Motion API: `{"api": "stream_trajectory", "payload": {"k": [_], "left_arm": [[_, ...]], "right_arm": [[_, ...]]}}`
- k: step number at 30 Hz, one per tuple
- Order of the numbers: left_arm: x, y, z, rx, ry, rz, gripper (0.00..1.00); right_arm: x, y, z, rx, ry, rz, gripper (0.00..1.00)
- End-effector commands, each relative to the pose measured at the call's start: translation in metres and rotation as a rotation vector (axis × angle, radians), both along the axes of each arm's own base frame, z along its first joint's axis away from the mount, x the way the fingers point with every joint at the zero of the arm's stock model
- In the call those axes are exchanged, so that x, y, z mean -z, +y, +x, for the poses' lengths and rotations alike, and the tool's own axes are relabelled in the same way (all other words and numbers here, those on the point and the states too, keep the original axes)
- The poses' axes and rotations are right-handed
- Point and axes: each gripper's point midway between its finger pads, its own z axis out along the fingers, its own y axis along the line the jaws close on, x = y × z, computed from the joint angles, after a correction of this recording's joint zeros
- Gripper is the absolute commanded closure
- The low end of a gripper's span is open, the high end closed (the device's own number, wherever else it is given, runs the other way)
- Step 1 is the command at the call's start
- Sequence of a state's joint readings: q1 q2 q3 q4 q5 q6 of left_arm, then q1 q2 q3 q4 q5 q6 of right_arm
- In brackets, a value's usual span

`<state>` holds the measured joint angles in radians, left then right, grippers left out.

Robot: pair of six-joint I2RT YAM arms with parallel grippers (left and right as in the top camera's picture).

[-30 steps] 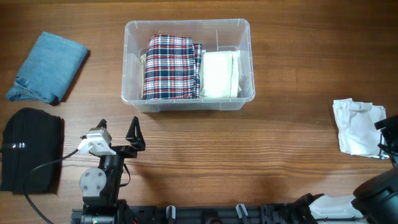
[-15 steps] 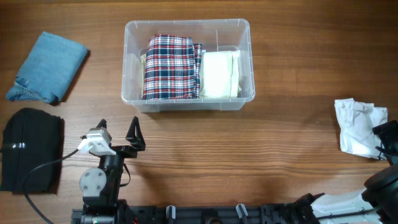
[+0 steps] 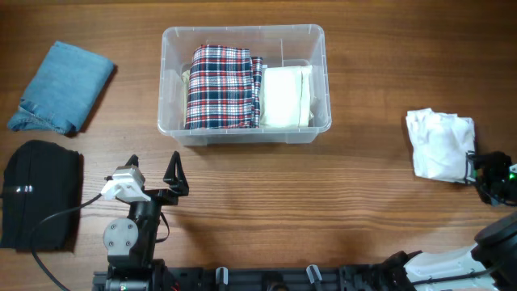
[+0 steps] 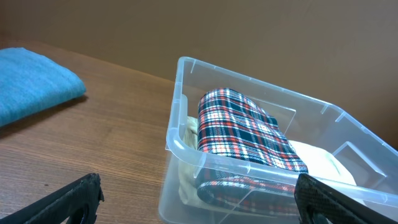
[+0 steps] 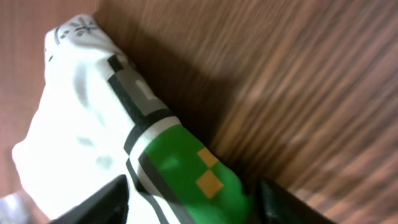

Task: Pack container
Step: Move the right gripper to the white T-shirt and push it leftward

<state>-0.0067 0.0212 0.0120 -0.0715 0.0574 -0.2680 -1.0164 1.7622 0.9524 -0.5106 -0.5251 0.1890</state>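
Note:
The clear container [image 3: 242, 31] stands at the back middle of the table, holding a folded plaid cloth [image 3: 220, 85] and a cream cloth [image 3: 284, 95]. In the left wrist view the container [image 4: 180, 146] lies just ahead of my left gripper [image 4: 199, 202], open, with the cloths inside. Seen from overhead, my left gripper [image 3: 153, 167] rests near the front edge. At the far right, my right gripper [image 3: 478, 170] is closing on the right edge of a crumpled white cloth [image 3: 439, 153]. In the right wrist view the white cloth [image 5: 81, 124], with a green printed patch, fills the space in my right gripper [image 5: 193, 199].
A folded blue cloth [image 3: 63, 85] lies at the back left, showing again as the blue cloth [image 4: 31, 93] in the left wrist view. A black cloth [image 3: 40, 194] sits at the front left. Bare wood stretches between the container and the white cloth.
My right gripper is closing on the white cloth. Cloth and gripper have shifted left, towards the middle of the table. The left arm has not moved.

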Motion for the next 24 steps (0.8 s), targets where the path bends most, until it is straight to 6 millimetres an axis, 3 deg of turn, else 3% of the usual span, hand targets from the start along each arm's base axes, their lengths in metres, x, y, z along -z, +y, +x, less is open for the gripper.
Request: {"api": "stream_trajectory", "payload": {"k": [1,8,13,20,24], "left_arm": [[0.003,0.000,0.000,-0.001,0.004,-0.001,0.00],[0.003,0.000,0.000,-0.001,0.004,-0.001,0.00],[0.003,0.000,0.000,0.000,0.004,-0.001,0.00],[0.003,0.000,0.000,0.000,0.004,-0.001,0.00],[0.003,0.000,0.000,0.000,0.004,-0.001,0.00]], "right_arm": [[0.000,0.016,0.007,-0.029,-0.061,0.080,0.46],[-0.009,0.033,0.020,-0.155,-0.145,0.079,0.45],[-0.005,0.059,0.028,-0.243,-0.114,0.097,0.32],[0.000,0.084,0.029,-0.303,-0.051,0.134,0.29],[0.011,0.076,0.018,-0.294,0.051,0.076,0.28]]}}
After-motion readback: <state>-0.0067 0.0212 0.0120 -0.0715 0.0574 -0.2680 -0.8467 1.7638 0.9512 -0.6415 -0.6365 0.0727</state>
